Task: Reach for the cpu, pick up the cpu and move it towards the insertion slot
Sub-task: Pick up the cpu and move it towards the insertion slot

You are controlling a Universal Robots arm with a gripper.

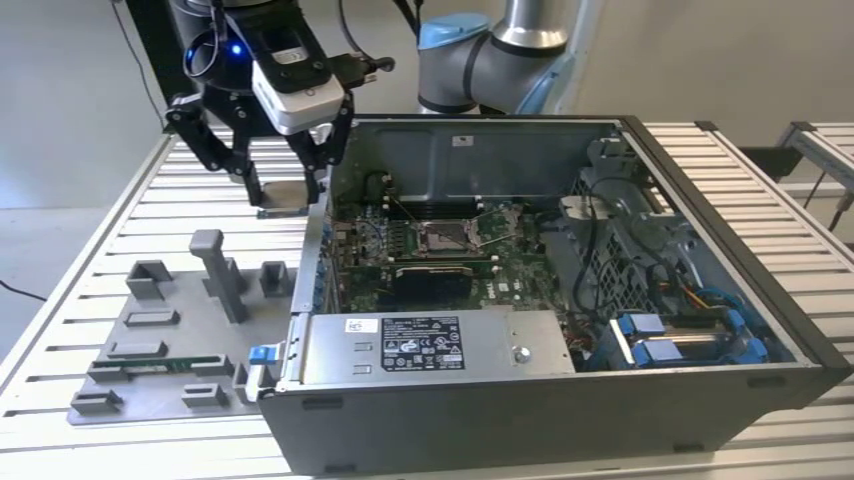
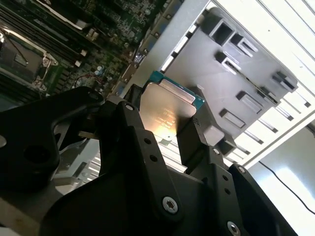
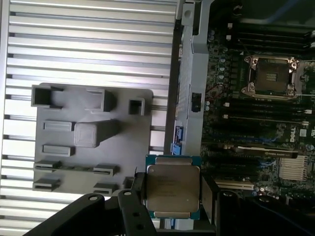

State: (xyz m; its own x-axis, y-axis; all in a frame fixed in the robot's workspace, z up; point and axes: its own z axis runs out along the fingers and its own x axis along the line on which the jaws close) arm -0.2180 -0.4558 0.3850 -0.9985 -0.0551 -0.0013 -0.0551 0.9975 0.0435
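Black pincer (image 3: 173,196) pinching small square silvery cpu (image 3: 172,187) w/ green rim, held just outside open grey PC case (image 1: 561,400). Shiny-framed square insertion slot (image 1: 443,237) sits well apart, inside case.

The tray (image 1: 187,345) lies beside the case (image 1: 534,415) holding the insertion slot (image 1: 441,237).

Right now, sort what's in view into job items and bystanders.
Job: the cpu, gripped in the end effector; the insertion slot.
Bystanders: grey tray; computer case; slatted table.
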